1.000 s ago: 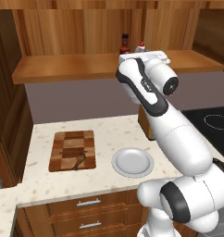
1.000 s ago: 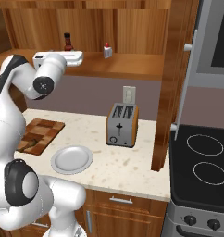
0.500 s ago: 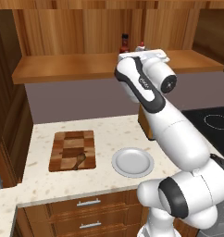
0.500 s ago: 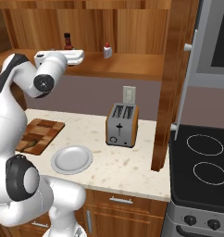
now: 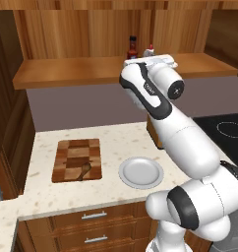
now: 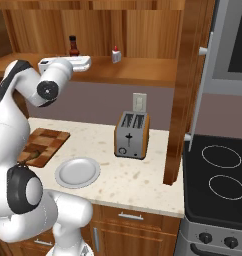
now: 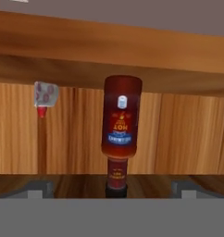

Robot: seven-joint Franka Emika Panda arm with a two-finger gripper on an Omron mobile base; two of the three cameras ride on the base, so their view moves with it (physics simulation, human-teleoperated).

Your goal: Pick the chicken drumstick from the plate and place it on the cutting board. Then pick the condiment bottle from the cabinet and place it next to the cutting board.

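The condiment bottle (image 7: 121,125) stands on the cabinet shelf (image 5: 67,71) against the wood-grain back, dark red with a black cap (image 5: 133,48) (image 6: 72,46). The hand view is rolled over, so the bottle appears cap-down there. My gripper (image 7: 114,189) is open, level with the shelf and just in front of the bottle, which lines up between the fingertips (image 7: 37,187) without touching them. My white hand (image 5: 150,61) lies flat at the shelf's front edge. The chicken drumstick (image 5: 84,170) lies on the cutting board (image 5: 76,158) (image 6: 43,142). The plate (image 5: 140,172) (image 6: 78,172) is bare.
A tiny white object with a red tip (image 5: 149,49) (image 6: 115,54) (image 7: 45,97) stands on the shelf beside the bottle. A toaster (image 6: 130,135) sits on the counter to the right, then a wooden post and a stove (image 6: 223,170).
Hardly anything: the arm has shifted only slightly at the shelf edge, and the jaws have stayed open.
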